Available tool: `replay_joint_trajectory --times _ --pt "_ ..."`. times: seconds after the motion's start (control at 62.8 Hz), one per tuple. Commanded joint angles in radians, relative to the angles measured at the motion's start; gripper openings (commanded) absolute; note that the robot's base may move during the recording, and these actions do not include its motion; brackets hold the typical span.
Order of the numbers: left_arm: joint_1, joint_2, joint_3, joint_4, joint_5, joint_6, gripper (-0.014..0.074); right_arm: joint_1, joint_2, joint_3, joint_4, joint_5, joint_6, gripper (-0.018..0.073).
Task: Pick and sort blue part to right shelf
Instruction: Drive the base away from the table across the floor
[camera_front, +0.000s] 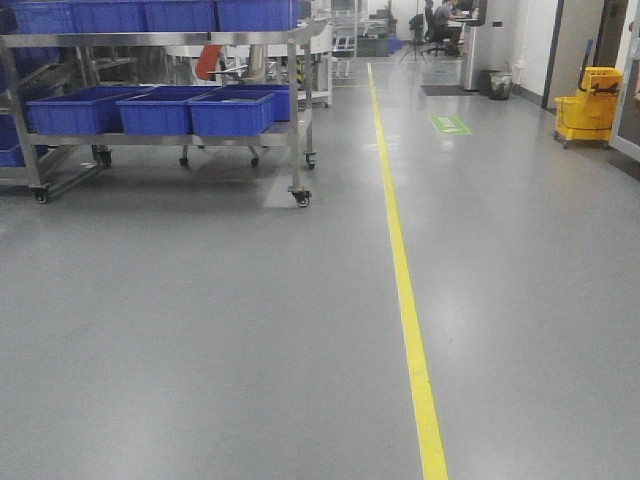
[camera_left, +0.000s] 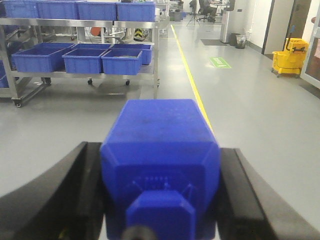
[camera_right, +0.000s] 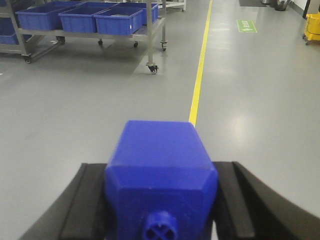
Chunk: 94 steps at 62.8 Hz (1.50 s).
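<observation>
Gripped in the left tool (camera_left: 160, 192): left blue part (camera_left: 160, 150), a boxy block with chamfered edges and a smaller squarish stub on its near face. Pressed on both flanks by the black left fingers (camera_left: 70, 195), with no gap showing on either side. Held above the grey floor (camera_left: 60, 125).

Gripped the same way in the right tool (camera_right: 161, 200): right blue part (camera_right: 160, 160), of the same boxy shape, with a round cross-slotted stub on its near face. Touched on each flank by the black right fingers (camera_right: 82, 200). Also held above the floor, with the yellow line (camera_right: 199, 75) running away just beyond its far right corner.

Farther out, at the upper left of the front view: a steel shelf cart (camera_front: 297, 120) on castors. Loaded with blue bins (camera_front: 230, 112) side by side on its lower level, and more along the top. Just right of the cart, the yellow line again. Right of the line and well apart from the cart, a green floor sign (camera_front: 450, 124). Near the right wall, a yellow mop bucket (camera_front: 588, 105). Far back, a grey waste bin (camera_front: 500, 84) and a seated person (camera_front: 445, 18), too small for detail.
</observation>
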<state>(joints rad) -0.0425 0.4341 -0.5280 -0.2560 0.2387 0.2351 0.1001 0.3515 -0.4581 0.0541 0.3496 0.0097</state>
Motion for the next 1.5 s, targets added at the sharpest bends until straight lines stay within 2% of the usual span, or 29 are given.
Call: replay_joint_trajectory --times 0.0,1.481 --pt "0.001 0.006 -0.031 -0.006 -0.091 -0.005 0.0356 -0.006 0.004 -0.031 -0.007 -0.093 -0.010 0.0424" --pt "0.001 0.006 -0.031 -0.006 -0.091 -0.005 0.0356 -0.006 0.004 -0.031 -0.007 -0.093 -0.010 0.0424"
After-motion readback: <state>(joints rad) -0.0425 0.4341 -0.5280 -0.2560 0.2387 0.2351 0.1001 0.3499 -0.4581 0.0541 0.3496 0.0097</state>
